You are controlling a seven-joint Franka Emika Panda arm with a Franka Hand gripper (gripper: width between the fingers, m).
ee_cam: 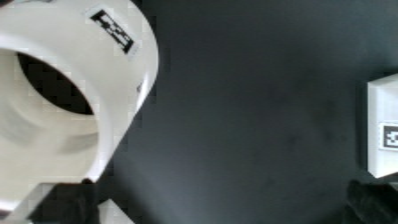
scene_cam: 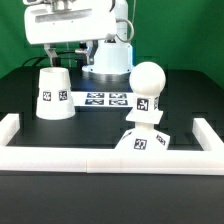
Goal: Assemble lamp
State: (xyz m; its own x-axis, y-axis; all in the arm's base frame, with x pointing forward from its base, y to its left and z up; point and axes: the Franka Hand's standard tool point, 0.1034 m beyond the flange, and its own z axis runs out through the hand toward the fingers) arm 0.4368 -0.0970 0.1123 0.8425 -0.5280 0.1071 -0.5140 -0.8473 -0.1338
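the robot's two-finger gripper [scene_cam: 62,52] is hanging above the large white tapered plastic shade [scene_cam: 53,94], and its fingers are apart, though only blurred finger tips are showing in the wrist view. that shade is standing on the black table [scene_cam: 100,128] at the exterior view's left, narrow end up and wide end down, so its long axis is running vertical; in the wrist view it is appearing as a big white curved body [ee_cam: 71,100] with a dark opening and a tag. just beside it, toward the exterior view's right, the flat white marker board [scene_cam: 100,98] is lying on the table. farther right and nearer the camera, the white ball-shaped bulb [scene_cam: 148,82] is standing upright on its neck on the small white square base [scene_cam: 140,142], well apart from the shade. long white border rails [scene_cam: 100,157] are running along the table's near edge and sides.
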